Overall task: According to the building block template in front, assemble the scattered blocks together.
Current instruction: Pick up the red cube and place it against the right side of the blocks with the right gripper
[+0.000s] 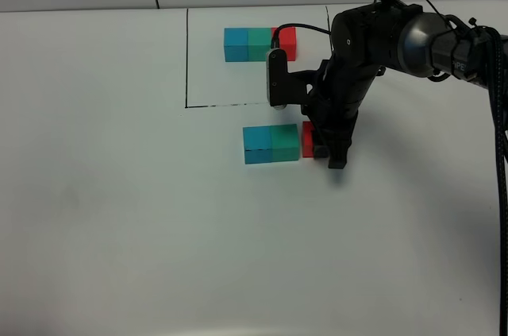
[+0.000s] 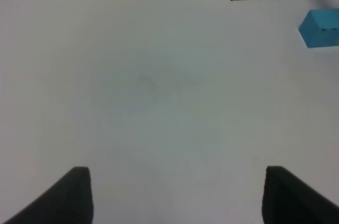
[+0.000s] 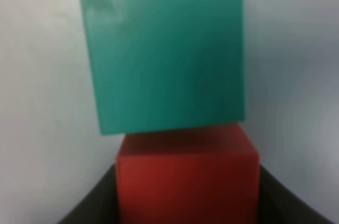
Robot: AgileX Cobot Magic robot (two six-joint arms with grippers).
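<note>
You had the left gripper (image 2: pixel 175 197) released over bare bench (image 1: pixel 119 193). The blue cube (image 1: pixel 256 144) and green cube (image 1: pixel 284 142) touched below the template (image 1: pixel 259 44); your right gripper (image 1: pixel 327 150) was grasping the red cube (image 1: pixel 308 139) against the green.

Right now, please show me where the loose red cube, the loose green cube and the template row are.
loose red cube (image 3: pixel 186 179): right wrist view, on its top face.
loose green cube (image 1: pixel 284 143): exterior high view, on its top face.
template row (image 1: pixel 259 42): exterior high view, on its middle green cube.
</note>
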